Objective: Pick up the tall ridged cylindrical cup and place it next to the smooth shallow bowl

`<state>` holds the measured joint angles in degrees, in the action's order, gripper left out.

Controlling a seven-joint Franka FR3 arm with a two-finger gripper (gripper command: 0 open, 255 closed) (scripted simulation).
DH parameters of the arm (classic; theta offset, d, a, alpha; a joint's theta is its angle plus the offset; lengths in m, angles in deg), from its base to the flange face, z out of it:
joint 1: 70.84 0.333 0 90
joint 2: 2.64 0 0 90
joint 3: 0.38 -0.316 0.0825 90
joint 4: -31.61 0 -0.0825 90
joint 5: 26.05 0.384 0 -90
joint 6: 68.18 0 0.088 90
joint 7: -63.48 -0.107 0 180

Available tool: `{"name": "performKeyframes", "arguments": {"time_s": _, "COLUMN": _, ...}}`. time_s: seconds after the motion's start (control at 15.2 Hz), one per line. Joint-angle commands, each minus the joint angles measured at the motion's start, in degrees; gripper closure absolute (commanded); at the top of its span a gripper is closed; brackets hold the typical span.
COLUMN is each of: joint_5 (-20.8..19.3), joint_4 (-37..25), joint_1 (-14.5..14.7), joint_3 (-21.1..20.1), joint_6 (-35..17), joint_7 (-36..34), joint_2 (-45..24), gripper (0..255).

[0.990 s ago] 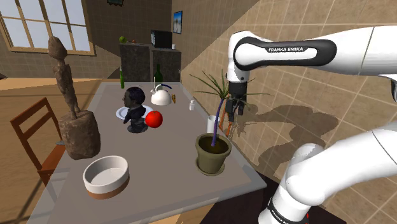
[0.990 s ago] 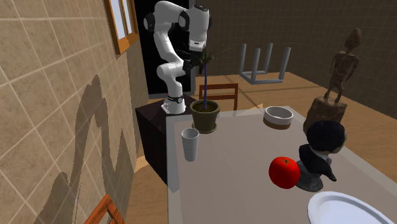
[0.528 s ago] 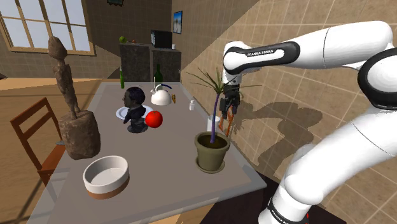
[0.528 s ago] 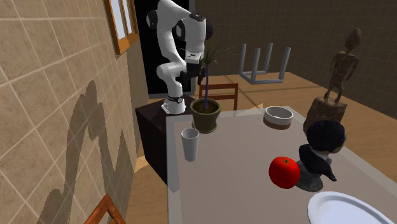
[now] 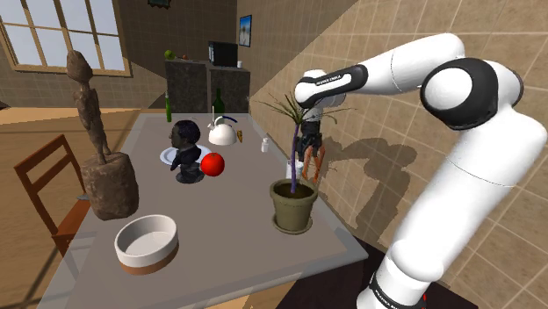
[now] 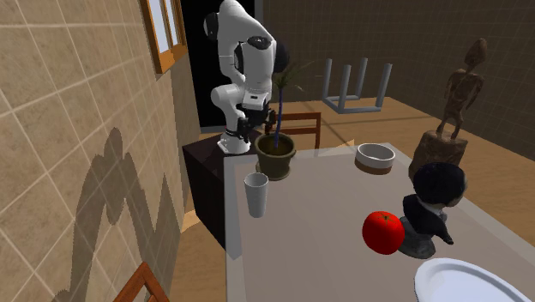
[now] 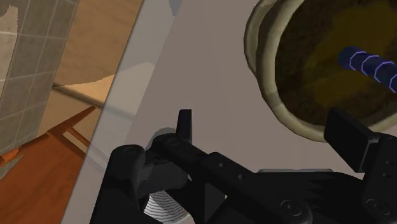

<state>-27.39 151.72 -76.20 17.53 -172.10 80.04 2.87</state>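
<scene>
Judged the step in hand to be the approach to the grasp, with no lift begun. Noted the pincer [image 7: 266,119] open, fingers [image 7: 184,124] well apart with only bare surface [image 7: 210,83] between them, hanging over the surface's wall-side edge close by the plant pot [image 7: 270,95]. Spotted the ridged cup [image 6: 255,195] upright near that same edge in the second exterior view, apart from the pot and on the side away from the stand. In the wrist view, glimpsed a ridged white sliver of it under the hand's black body, not between the fingers. Located the shallow bowl [image 6: 375,155] across the surface, near the rough base of the carved figure [image 6: 463,81]. To do this well: travel on past the pot until centred over the cup's rim, steer clear of the plant's stem [image 5: 294,158] and leaves, hold wide open, descend straight, straddle the wall before closing. Probably best to grip on the ridges above mid-height, and gently, to avoid tipping a tall, likely light cup with one finger first. Mind the near edge: little margin there for a knocked cup.
</scene>
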Motion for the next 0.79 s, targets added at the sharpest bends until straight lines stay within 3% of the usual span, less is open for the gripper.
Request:
{"name": "performKeyframes", "arguments": {"time_s": 0.0, "joint_5": 1.41, "joint_4": -2.79, "joint_1": -0.73, "joint_3": 1.16, "joint_6": -1.14, "joint_7": 1.77, "joint_2": -4.28, "gripper": 0}}
{"name": "performKeyframes", "arguments": {"time_s": 0.73, "joint_5": 11.86, "joint_4": -26.06, "joint_1": -8.06, "joint_3": 3.26, "joint_6": -0.68, "joint_7": 9.80, "joint_2": -30.00, "gripper": 0}}
